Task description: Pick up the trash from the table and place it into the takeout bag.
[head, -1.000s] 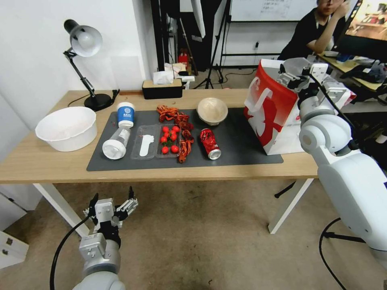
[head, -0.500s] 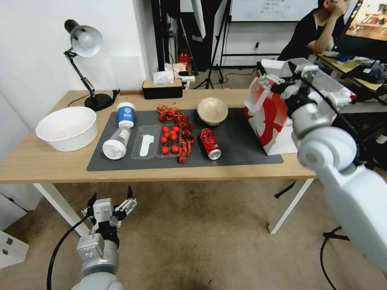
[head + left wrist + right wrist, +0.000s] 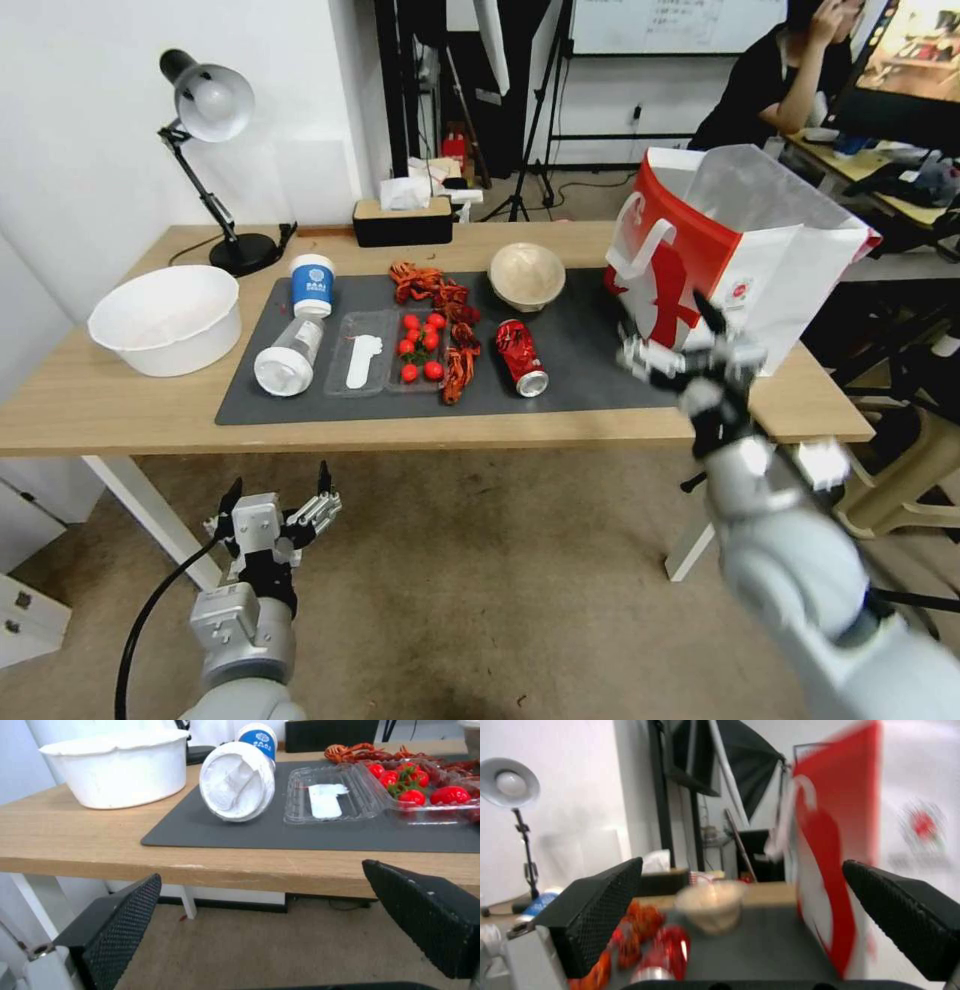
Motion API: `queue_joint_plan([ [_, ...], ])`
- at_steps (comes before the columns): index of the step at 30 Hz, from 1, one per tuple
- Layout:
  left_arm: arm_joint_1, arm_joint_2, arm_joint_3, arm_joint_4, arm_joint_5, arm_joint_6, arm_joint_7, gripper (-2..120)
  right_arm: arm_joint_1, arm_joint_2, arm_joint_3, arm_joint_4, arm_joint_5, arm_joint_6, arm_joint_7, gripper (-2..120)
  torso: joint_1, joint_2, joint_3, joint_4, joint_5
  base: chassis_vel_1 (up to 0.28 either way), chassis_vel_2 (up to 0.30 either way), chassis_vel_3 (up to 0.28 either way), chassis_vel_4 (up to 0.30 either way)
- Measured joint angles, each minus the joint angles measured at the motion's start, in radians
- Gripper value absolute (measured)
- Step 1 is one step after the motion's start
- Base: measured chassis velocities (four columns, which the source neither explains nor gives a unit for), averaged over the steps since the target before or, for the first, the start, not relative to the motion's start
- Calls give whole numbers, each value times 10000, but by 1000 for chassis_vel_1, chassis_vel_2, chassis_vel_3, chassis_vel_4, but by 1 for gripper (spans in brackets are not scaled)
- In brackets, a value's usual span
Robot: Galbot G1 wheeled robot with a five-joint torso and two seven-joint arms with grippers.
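Hovering empty at lower right, the right end effector (image 3: 683, 357) gapes beside the takeout bag (image 3: 700, 270) — likely lining up on the red can (image 3: 521, 356) (left end effector (image 3: 278, 507) idles, also spread).

Mat-covered table (image 3: 120, 410), bowl, lamp.

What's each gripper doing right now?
Left gripper: open, empty, below the table edge.
Right gripper: open, empty, beside the bag.

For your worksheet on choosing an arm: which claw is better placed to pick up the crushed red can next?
Probably the right. The right claw, open, hangs at the table's front edge beside the can and bag. The left claw, open, sits low, below the table.
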Motion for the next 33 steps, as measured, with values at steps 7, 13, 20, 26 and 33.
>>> queue_joint_plan([
  [7, -33, 42, -1, 70, -25, -232, 54, 100, -1090, 543, -215, -751, -566, 1328, -153, 100, 0, 0, 1, 3, 0, 0, 0, 0, 0],
  [13, -51, 33, 31, 283, -5, -851, 388, 100, -1233, 711, -423, -993, -603, 1377, -206, 100, 3, -2, 2, 4, 0, 0, 0, 0, 0],
  [20, -59, 46, -30, 381, -1, -1227, 585, 100, -1193, 579, -467, -997, -430, 1079, -192, 100, 3, -1, 2, 4, 1, 0, 0, 0, 0],
  [26, -96, 36, -92, 539, -55, -1431, 663, 100, -1141, 532, -485, -1075, -365, 934, -204, 100, 2, -2, 2, 3, 1, 0, 0, 0, 0],
  [33, -116, 16, -97, 593, -113, -1498, 712, 100, -1036, 525, -645, -1114, -339, 652, -235, 100, 2, -2, 2, 2, 1, 0, 0, 0, 0],
])
